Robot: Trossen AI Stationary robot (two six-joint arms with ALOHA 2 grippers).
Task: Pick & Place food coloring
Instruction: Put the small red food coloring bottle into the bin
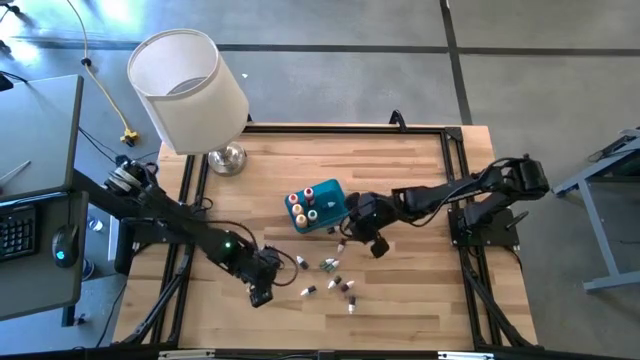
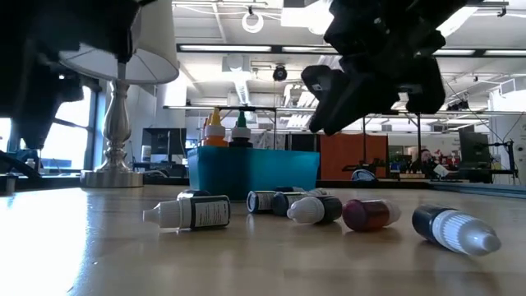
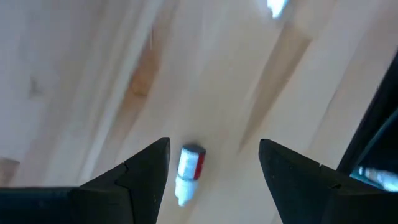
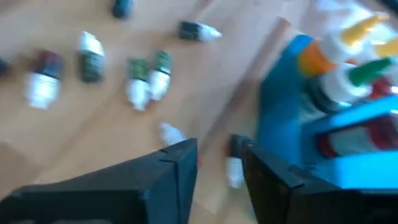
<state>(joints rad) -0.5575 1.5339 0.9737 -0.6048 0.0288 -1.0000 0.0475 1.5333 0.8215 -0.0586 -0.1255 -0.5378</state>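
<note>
The left gripper point(image 3: 214, 165), fingers spread, frames a red-labelled food coloring bottle point(image 3: 189, 172) lying lengthwise between them on the worktop point(image 3: 74, 68).

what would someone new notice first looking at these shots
Probably the big white lamp at the table's far left corner, then the teal bin near the middle of the table with capped bottles standing in it. In front of the bin, loose food coloring bottles lie scattered; the right gripper hovers beside the bin, and the left gripper is open over a red-labelled bottle.
</note>
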